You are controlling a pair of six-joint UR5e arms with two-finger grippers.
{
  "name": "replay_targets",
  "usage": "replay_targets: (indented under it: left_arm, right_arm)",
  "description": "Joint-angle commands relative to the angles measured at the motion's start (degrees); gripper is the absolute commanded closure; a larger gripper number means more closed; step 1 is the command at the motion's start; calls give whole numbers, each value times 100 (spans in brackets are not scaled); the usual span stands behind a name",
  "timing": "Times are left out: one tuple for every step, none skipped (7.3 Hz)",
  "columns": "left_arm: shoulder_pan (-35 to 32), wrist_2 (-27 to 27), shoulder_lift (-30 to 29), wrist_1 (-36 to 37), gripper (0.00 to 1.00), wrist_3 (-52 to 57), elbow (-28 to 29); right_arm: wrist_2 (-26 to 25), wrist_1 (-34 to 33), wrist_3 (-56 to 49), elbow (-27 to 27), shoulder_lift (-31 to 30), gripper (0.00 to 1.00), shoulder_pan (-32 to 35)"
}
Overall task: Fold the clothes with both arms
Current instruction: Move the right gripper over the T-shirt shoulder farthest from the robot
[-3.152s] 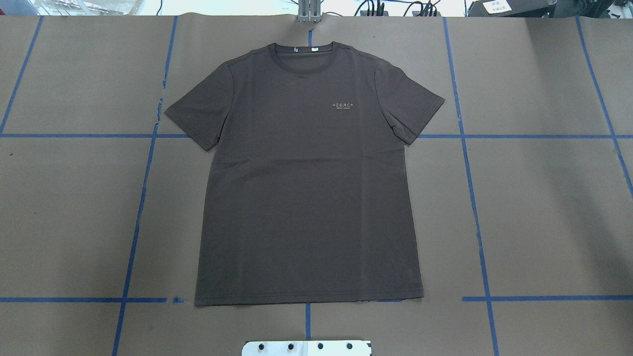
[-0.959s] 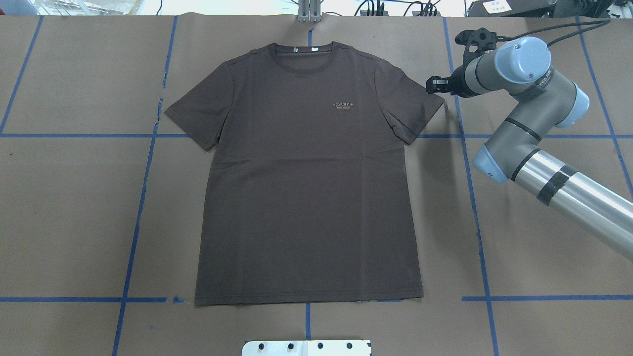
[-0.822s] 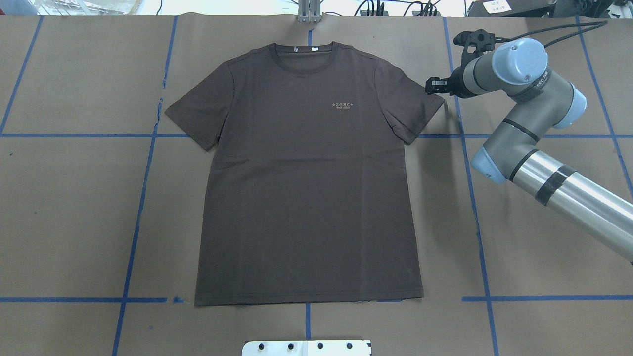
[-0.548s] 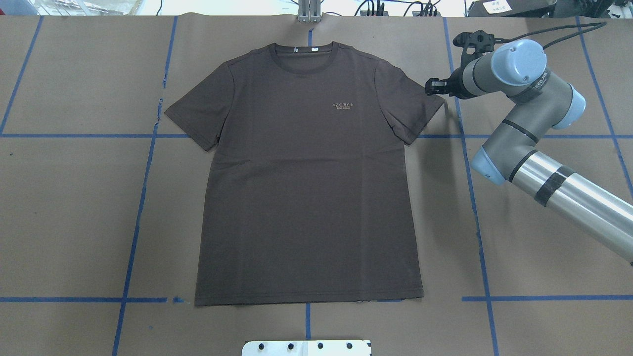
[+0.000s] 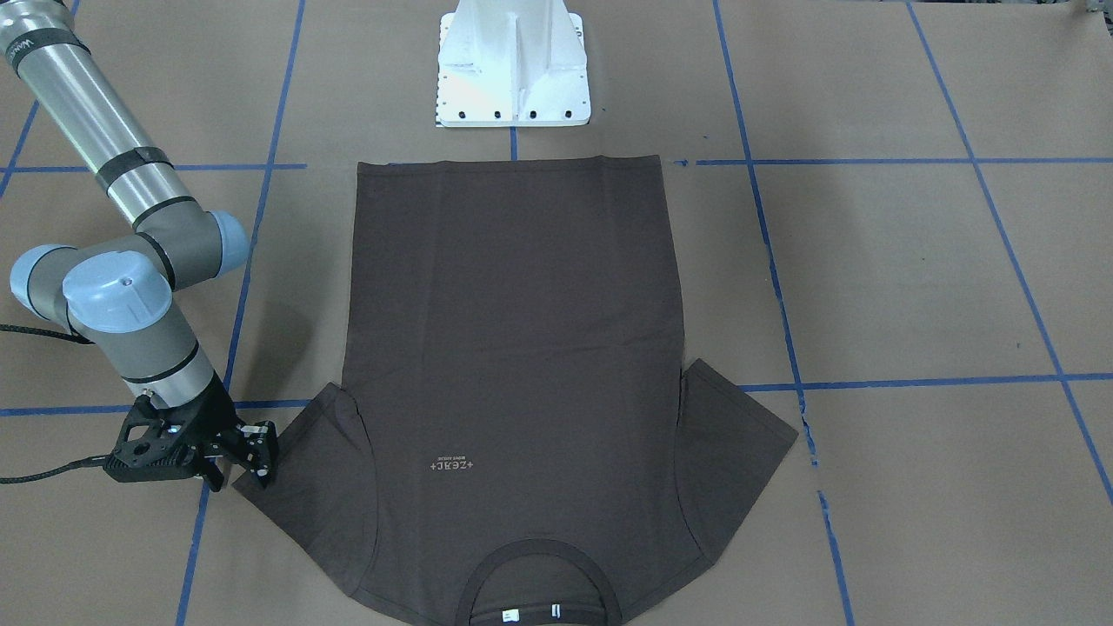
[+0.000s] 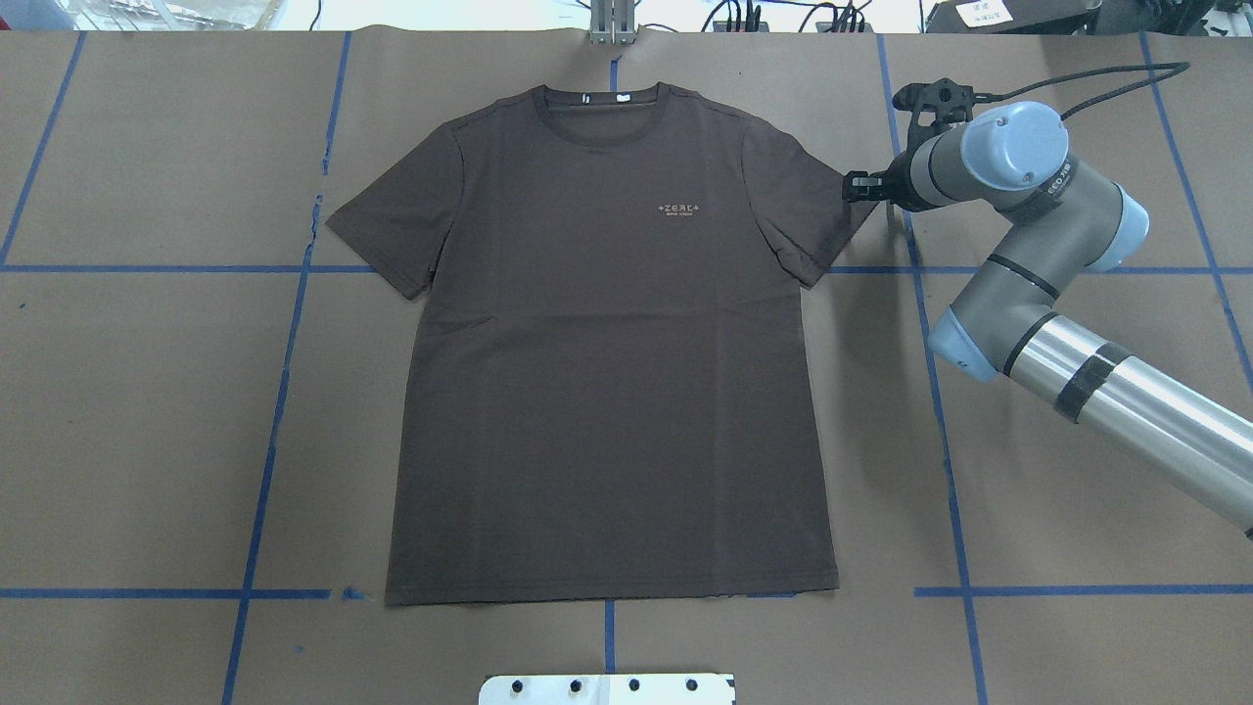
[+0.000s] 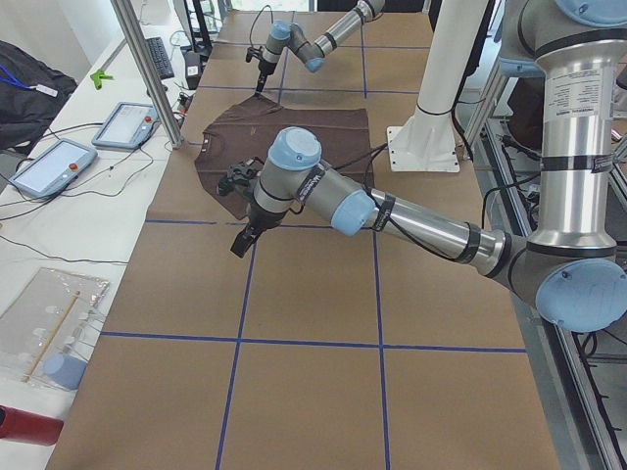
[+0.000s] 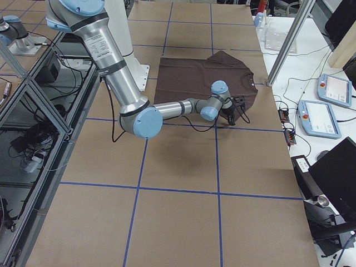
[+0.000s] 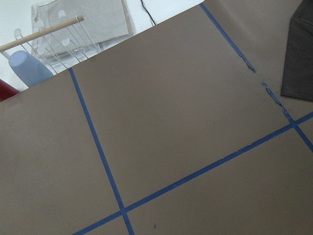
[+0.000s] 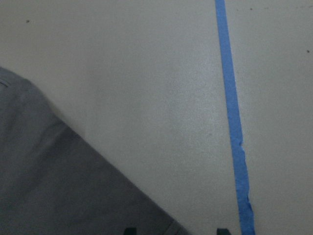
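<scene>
The dark brown T-shirt [image 6: 607, 343] lies flat and face up on the brown paper, collar [image 5: 537, 565] away from the robot. My right gripper [image 6: 856, 186] is low at the tip of the shirt's right sleeve [image 5: 296, 487]. In the right wrist view its fingertips [image 10: 128, 230] stand apart, open, with the sleeve's hem corner between them. My left gripper [image 7: 240, 243] shows only in the exterior left view, above bare paper beyond the shirt's other sleeve; I cannot tell if it is open or shut.
The white base pedestal [image 5: 513, 61] stands behind the shirt's hem. Blue tape lines [image 6: 930, 392] grid the paper. Beside the table are a metal post [image 7: 147, 69], tablets [image 7: 127, 122] and a clear tray with a blue cup [image 9: 27, 66].
The right arm has come in from the right, and its gripper has edged down onto the sleeve tip. The shirt has not moved.
</scene>
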Motion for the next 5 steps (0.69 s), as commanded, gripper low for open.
replay_targets:
  left_arm:
    - [0, 0, 1, 0, 0, 6, 7]
    - [0, 0, 1, 0, 0, 15, 15]
    - [0, 0, 1, 0, 0, 24, 15]
    - [0, 0, 1, 0, 0, 24, 15]
    - [0, 0, 1, 9, 0, 15, 15]
  right_arm:
    - [-21, 0, -9, 0, -3, 43, -27]
    - [-21, 0, -9, 0, -3, 58, -27]
    - [-21, 0, -9, 0, -3, 80, -27]
    - [-21, 0, 0, 8, 23, 100, -27]
    - [-21, -9, 17, 61, 66, 100, -27]
